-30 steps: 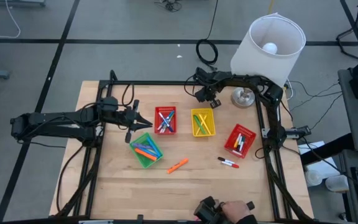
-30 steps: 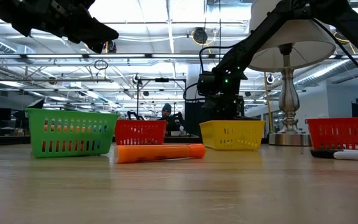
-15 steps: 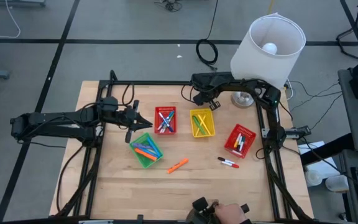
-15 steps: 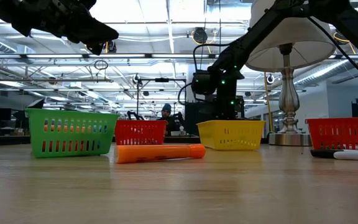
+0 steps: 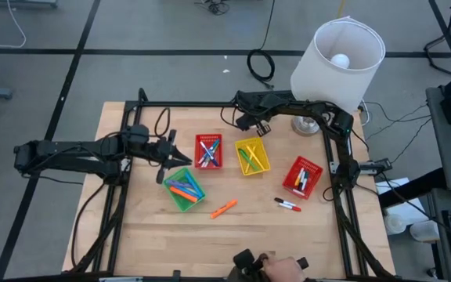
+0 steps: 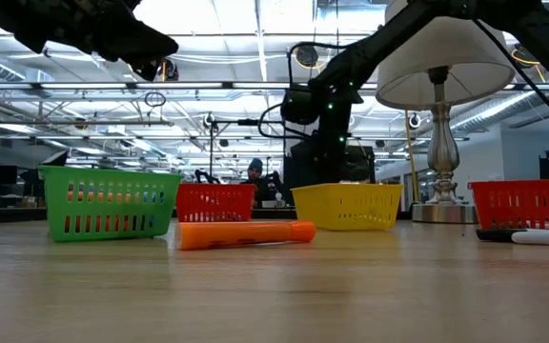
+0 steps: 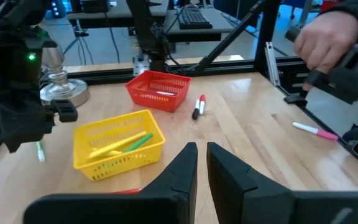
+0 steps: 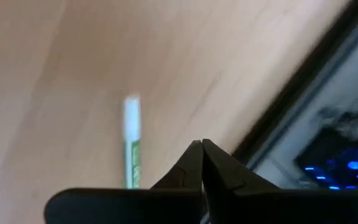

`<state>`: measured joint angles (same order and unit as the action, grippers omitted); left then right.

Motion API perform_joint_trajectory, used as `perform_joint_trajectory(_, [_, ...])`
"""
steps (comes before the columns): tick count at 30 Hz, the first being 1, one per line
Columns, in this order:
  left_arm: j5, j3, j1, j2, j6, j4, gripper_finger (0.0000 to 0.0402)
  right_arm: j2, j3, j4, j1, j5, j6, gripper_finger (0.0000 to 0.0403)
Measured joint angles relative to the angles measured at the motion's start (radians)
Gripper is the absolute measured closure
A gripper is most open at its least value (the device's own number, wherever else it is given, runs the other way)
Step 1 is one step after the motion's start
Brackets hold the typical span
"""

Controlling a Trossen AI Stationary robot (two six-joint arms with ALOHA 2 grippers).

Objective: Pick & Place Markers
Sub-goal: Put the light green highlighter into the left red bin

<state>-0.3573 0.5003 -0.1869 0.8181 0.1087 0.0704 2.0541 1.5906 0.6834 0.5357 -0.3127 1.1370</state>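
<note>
- Fingertips of the right gripper are pressed together on nothing, over the table's back edge beside the yellow mesh basket.
- Left gripper, nearly closed and empty, hangs above the green mesh basket.
- Short white-and-green marker lies loose on the wood just beside the right fingertips.
- Slim orange capped marker and a red-capped marker lie at mid-table.
- Risk: closed fingers may only push the green marker away.

The whole table is seen from straight overhead in the high view; a level look across it from table-top height is given by the low view. Close forward looks are given from each wrist. The yellow basket is shared by three views.
</note>
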Motion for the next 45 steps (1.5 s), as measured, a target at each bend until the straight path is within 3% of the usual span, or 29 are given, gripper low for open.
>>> perform_joint_trajectory(7, [0.0, 0.0, 0.013, 0.0, 0.023, 0.0, 0.036, -0.008, 0.002, 0.072, 0.065, 0.029, -0.129, 0.0401])
perform_joint_trajectory(12, [0.0, 0.0, 0.013, 0.0, 0.043, -0.007, 0.036, -0.038, 0.002, 0.171, 0.094, 0.053, -0.127, 0.0402])
perform_joint_trajectory(15, [0.0, 0.0, 0.013, 0.0, 0.044, -0.021, 0.036, -0.062, 0.002, 0.193, 0.093, 0.055, -0.297, 0.0402])
perform_joint_trajectory(22, [0.001, 0.0, 0.013, 0.0, 0.045, -0.062, 0.036, -0.117, 0.001, 0.407, 0.083, 0.342, -0.434, 0.0372])
perform_joint_trajectory(35, [0.001, 0.0, 0.013, 0.0, 0.051, -0.068, 0.036, -0.116, -0.14, 0.444, 0.077, 0.314, -0.557, 0.0212])
perform_joint_trajectory(39, [0.001, 0.0, 0.013, 0.0, 0.05, -0.068, 0.036, -0.117, -0.218, 0.42, 0.07, 0.307, -0.584, 0.0196])
perform_joint_trajectory(45, [0.001, 0.0, 0.013, 0.0, 0.049, -0.067, 0.036, -0.124, -0.34, 0.317, 0.042, 0.27, -0.583, 0.0204])
